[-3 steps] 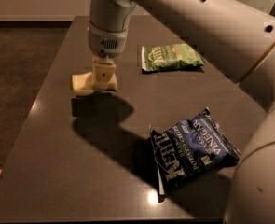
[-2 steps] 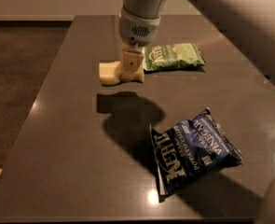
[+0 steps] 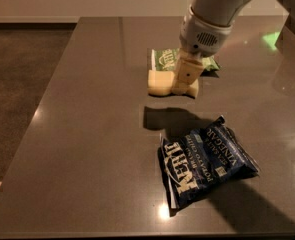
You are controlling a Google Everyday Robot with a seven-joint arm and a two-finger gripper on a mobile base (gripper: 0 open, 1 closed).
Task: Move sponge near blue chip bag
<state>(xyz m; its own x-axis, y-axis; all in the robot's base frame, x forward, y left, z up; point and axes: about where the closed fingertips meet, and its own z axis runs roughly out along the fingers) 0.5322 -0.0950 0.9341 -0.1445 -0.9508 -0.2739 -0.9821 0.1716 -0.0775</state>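
As I count across the dark table (image 3: 87, 114), I find one sponge (image 3: 159, 82), one blue chip bag (image 3: 207, 161), one green chip bag (image 3: 164, 59) and one arm (image 3: 214, 14) ending in one gripper (image 3: 184, 84). The arm comes in from the upper right, its pale wrist tilted down and a little to the left, with the tan fingers (image 3: 187, 71) pointing at the tabletop. The jaws are closed on the right half of the sponge, pinching it so that its left half sticks out free. It seems to hang well above the surface, since a dark shadow (image 3: 169, 119) lies on the table below it, apart from it. The sponge sits in front of the green bag, partly covering it from my view, and up and left of the blue bag, near it but not touching. Compared with 0.7 seconds ago, gripper and sponge have travelled rightward across the table, narrowing the gap to the blue bag; both bags lie where they were.
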